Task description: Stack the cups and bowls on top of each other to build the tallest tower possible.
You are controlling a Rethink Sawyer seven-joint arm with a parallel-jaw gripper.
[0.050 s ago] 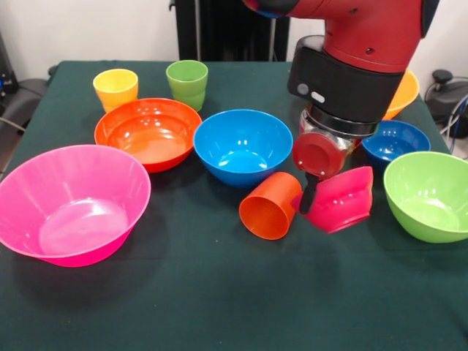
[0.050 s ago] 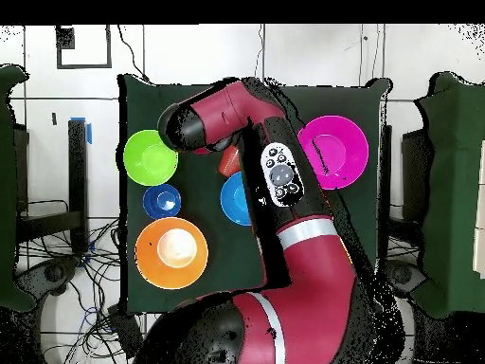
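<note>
On the dark green table (image 1: 219, 307), nothing stacked yet: large pink bowl (image 1: 69, 201) alone at the front-view left, no tower begun. Beside it, wide red-orange bowl (image 1: 150, 131), lime green bowl (image 1: 431, 194) at the right edge, medium blue bowl (image 1: 243, 145) in the middle, yellow-orange bowl (image 1: 402, 95) mostly hidden behind the arm, small dark blue bowl (image 1: 398, 139). Then the small magenta bowl (image 1: 340, 197), tipped on its side with one dark finger of the gripper (image 1: 313, 191) against its rim; looks clamped on that rim, though the second finger is hidden, so cannot tell for certain. Just left of it, orange-red cup (image 1: 270, 206) lying on its side, mouth toward the camera. Yellow cup (image 1: 115, 89) and light green cup (image 1: 187, 84) upright at the back.

Probably best to lift the magenta bowl straight and clear of the fallen cup, keep the grip low on the rim against slipping, and save it for high in the pile, pink bowl as base.
</note>
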